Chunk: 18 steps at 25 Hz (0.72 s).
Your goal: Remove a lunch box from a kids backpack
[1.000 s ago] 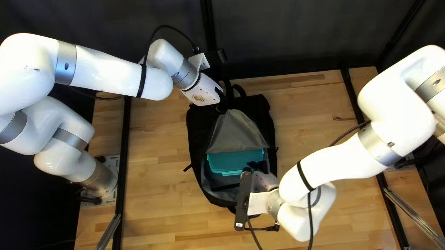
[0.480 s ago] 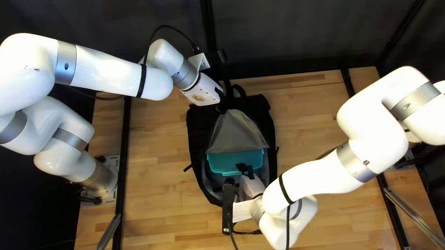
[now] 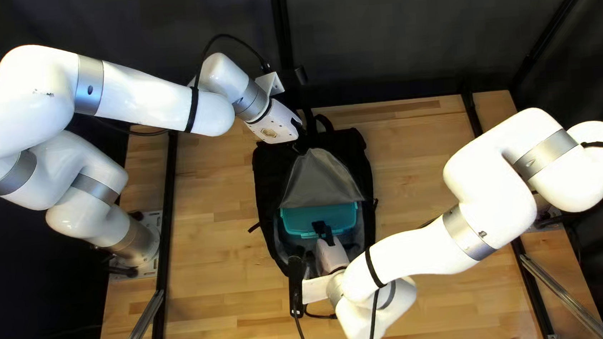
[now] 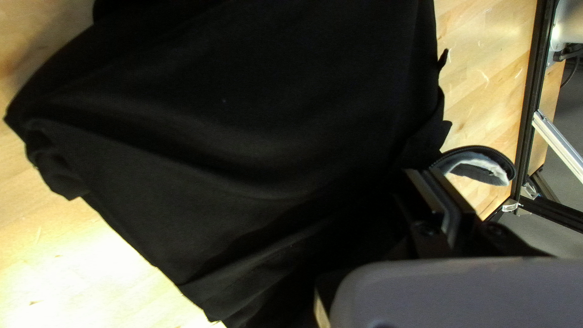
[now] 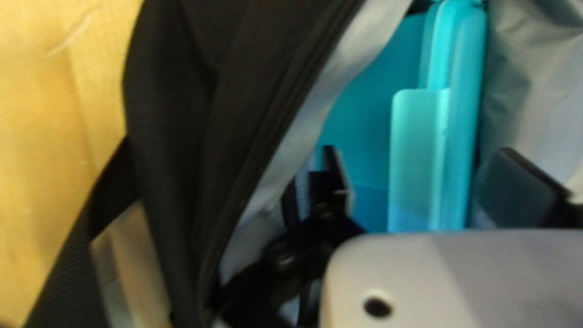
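The black backpack (image 3: 265, 176) lies open on the wooden counter (image 3: 216, 269), its grey flap (image 3: 318, 177) covering part of the main compartment. The teal lunch box (image 3: 319, 217) is inside, below that flap in the top left view. The right pincer (image 3: 323, 230) reaches into the opening, wide apart, with the box's edge between its fingers. At the backpack's far end, the left pincer (image 3: 300, 127) is narrow, pinching black cloth. Only the right wrist view shows the paler clip (image 5: 416, 152) along the box's edge clearly; the left wrist view shows no box, mostly dark fabric.
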Each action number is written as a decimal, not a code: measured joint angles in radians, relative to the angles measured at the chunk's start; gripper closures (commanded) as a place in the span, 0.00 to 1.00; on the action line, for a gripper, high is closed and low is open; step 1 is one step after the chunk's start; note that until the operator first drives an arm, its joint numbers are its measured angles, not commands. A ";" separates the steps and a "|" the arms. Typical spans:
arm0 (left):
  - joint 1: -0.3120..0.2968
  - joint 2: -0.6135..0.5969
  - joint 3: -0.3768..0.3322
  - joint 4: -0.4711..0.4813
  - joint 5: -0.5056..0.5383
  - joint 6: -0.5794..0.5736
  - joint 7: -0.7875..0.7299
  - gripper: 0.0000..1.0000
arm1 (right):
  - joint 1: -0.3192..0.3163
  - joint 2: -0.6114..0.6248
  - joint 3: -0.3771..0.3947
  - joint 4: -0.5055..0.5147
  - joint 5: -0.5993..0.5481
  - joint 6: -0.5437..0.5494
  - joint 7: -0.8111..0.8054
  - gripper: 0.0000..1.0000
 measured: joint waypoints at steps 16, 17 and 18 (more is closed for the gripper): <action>0.000 0.000 0.000 0.000 0.000 0.000 0.000 1.00 | 0.035 0.030 -0.017 0.167 0.052 0.230 -0.062 1.00; 0.000 0.000 0.000 0.000 0.000 0.000 0.000 1.00 | 0.038 0.041 -0.018 0.195 0.055 0.251 -0.071 1.00; 0.000 0.000 0.000 0.000 0.000 0.000 0.000 1.00 | 0.042 0.056 -0.020 0.230 0.059 0.274 -0.082 1.00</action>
